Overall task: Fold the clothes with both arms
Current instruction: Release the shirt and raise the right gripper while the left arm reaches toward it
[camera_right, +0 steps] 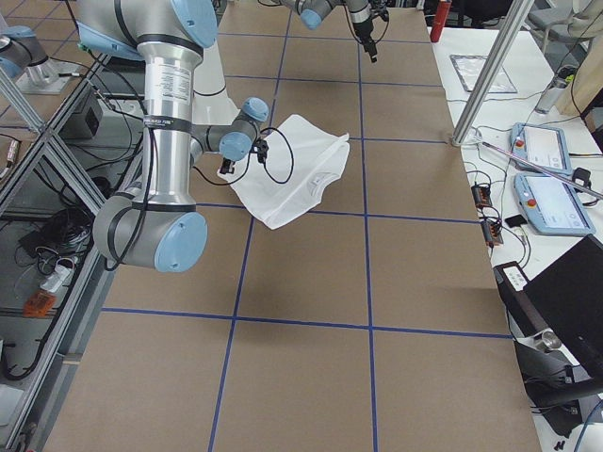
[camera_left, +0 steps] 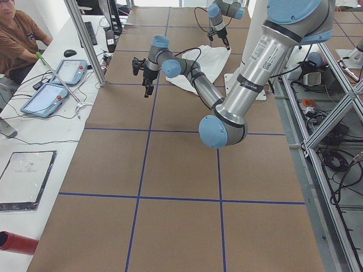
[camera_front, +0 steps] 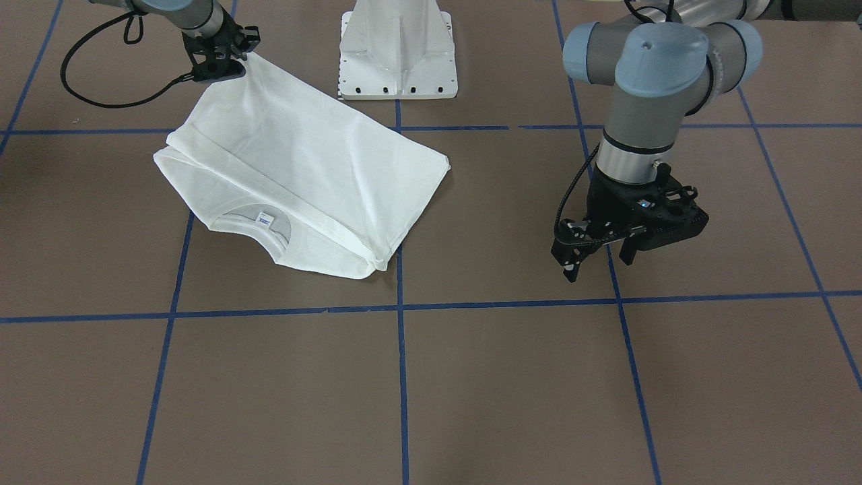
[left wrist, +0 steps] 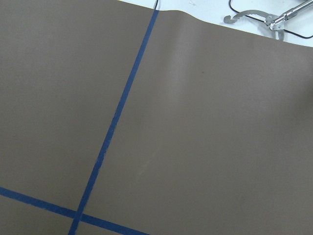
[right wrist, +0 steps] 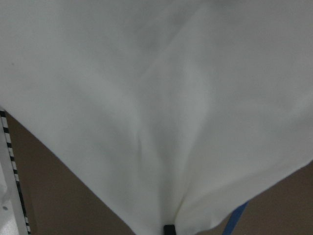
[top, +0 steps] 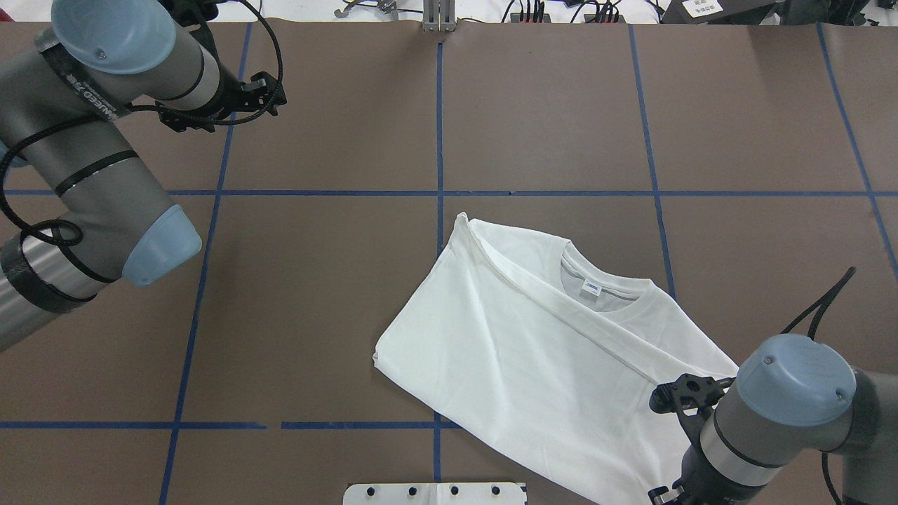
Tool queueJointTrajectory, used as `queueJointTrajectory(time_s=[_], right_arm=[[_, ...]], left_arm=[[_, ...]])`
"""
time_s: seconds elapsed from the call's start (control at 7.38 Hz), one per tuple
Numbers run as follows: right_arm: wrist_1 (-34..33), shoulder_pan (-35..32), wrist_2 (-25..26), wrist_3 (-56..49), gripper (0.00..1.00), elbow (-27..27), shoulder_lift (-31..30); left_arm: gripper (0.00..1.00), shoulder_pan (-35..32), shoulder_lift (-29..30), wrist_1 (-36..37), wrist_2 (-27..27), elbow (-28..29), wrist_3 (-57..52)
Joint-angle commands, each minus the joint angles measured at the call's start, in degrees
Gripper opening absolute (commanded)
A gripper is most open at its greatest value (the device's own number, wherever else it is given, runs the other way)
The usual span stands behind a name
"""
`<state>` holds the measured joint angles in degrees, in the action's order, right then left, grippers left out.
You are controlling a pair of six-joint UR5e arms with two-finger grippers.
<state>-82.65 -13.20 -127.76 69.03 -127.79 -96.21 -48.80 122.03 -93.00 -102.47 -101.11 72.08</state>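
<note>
White shirt [camera_front: 303, 168]: lies half-folded on the worktop [camera_front: 471, 377], on the robot's right side, collar [camera_front: 250, 229] facing up, one corner raised off the surface.
Right claw [camera_front: 229, 66]: closed on that raised corner, near the pedestal [camera_front: 397, 54].
Left claw [camera_front: 598, 261]: open, empty, hovering high, well apart from the cloth.
Risk: probably a skewed or bunched fold, because only one corner is carried; the small pinch of fabric could also slip free.
Right arm pose: tucked in close to the base, wrist angled down.
Left arm [camera_front: 646, 101] pose: last link upright, claw pointing at bare worktop.
</note>
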Motion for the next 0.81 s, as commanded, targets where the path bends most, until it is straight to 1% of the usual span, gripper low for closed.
queueJointTrajectory(time_s=[0.0, 0.14, 0.27, 0.41, 0.54, 0.68], right_arm=[[0.2, 1.3, 0.1, 3.8, 1.00, -0.6, 1.6], [0.1, -0.1, 0.6, 7.2, 1.00, -0.9, 5.0], [0.1, -3.6, 0.7, 9.1, 1.00, -0.9, 6.6], [0.1, -8.8, 0.6, 9.1, 1.00, -3.1, 6.7], [0.1, -14.6, 0.4, 9.1, 1.00, -5.3, 7.3], [0.1, -19.6, 0.6, 9.0, 1.00, -5.3, 9.4]], left_arm=[[1.00, 0.7, 0.1, 0.0, -0.3, -0.5, 0.0], [1.00, 2.8, 0.0, -0.3, -0.3, -0.8, 0.0], [1.00, 4.6, 0.0, -0.5, -0.4, -0.9, 0.1], [1.00, 5.9, 0.1, -0.3, -0.5, -2.2, 0.0], [1.00, 8.9, 0.0, 0.1, -0.6, -4.3, 0.1], [1.00, 13.0, 0.0, -0.1, -3.5, -4.6, 3.3]])
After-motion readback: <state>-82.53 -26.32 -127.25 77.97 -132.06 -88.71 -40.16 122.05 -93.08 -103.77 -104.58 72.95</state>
